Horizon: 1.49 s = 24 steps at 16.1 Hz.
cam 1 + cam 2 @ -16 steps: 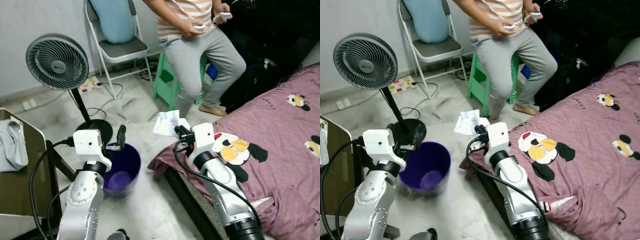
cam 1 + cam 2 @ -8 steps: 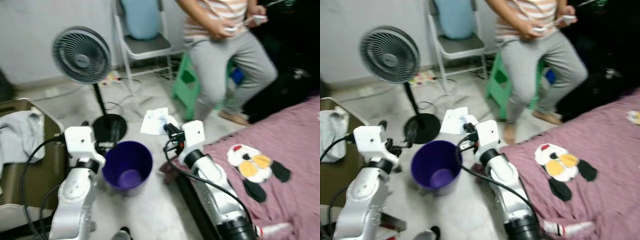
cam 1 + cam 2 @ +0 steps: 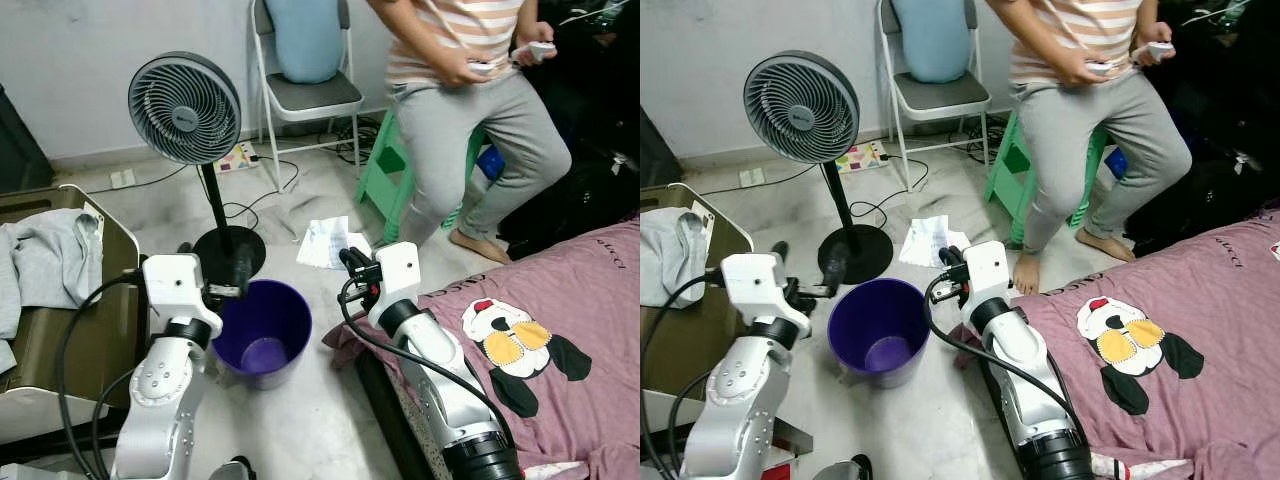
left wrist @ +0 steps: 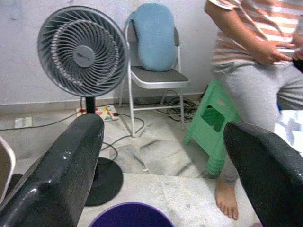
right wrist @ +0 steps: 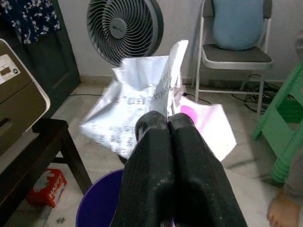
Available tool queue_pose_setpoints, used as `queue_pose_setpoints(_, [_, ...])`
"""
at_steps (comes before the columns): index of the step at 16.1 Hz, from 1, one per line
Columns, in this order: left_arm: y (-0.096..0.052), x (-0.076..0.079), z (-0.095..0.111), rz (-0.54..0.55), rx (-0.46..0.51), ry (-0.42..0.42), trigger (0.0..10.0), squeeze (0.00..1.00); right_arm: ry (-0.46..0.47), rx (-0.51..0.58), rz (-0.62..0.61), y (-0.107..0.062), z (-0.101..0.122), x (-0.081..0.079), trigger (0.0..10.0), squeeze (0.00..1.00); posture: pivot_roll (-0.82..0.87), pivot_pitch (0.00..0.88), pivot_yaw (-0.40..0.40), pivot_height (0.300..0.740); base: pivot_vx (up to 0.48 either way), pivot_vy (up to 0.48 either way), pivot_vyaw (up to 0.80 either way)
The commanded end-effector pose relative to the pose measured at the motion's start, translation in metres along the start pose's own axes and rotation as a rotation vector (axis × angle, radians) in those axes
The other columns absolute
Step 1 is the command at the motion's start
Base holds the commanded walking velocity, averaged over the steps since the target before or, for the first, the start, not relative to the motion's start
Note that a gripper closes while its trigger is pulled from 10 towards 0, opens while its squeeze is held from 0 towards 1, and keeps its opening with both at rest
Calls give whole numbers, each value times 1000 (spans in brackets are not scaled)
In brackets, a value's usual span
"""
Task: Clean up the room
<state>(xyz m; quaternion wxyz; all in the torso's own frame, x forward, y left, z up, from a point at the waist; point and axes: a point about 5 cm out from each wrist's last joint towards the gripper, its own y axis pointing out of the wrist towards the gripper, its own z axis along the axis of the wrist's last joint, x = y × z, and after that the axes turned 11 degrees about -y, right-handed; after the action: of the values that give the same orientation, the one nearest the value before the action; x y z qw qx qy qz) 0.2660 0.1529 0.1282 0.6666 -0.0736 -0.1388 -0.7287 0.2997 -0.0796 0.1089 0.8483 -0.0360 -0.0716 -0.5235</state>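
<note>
My right gripper (image 3: pixel 350 262) is shut on a crumpled white wrapper (image 3: pixel 325 243) with printed text, held up in the air just right of a purple bin (image 3: pixel 265 325). In the right wrist view the wrapper (image 5: pixel 147 99) sticks up beyond the closed fingertips (image 5: pixel 169 120), and the bin's rim (image 5: pixel 99 203) lies below and to one side. My left gripper (image 3: pixel 212 262) stands open above the bin's left edge with nothing between its fingers (image 4: pixel 61 175). The bin looks almost empty.
A standing fan (image 3: pixel 185 95) is right behind the bin, its base (image 3: pixel 228 248) on the floor. Behind it are a folding chair (image 3: pixel 305 95), cables, a green stool (image 3: pixel 385 175) and a person (image 3: pixel 480 120). A purple-covered bed (image 3: pixel 540 340) lies right, a brown case with grey cloth (image 3: pixel 45 265) left.
The camera has turned left, so the fan and the brown case show more fully. My right gripper still holds the wrapper, now slightly nearer the bin. The left gripper stays open.
</note>
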Motion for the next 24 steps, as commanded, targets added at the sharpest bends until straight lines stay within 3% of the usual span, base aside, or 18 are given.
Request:
queue_pose_setpoints(1, [-1, -2, -1, 10, -9, 10, 10000, 0, -2, 11, 12, 2, 2, -3, 10000, 0, -9, 107, -58, 740, 0, 0, 794])
queue_pose_setpoints(7, [0, 1, 0, -21, -3, 6, 10000, 0, 6, 11, 11, 3, 2, -2, 10000, 0, -9, 100, -59, 740, 0, 0, 734])
queue_pose_setpoints(24, [-1, 1, 0, -19, 2, -12, 10000, 0, 15, 0, -15, 4, 1, -1, 10000, 0, -10, 111, -57, 740, 266, 0, 93])
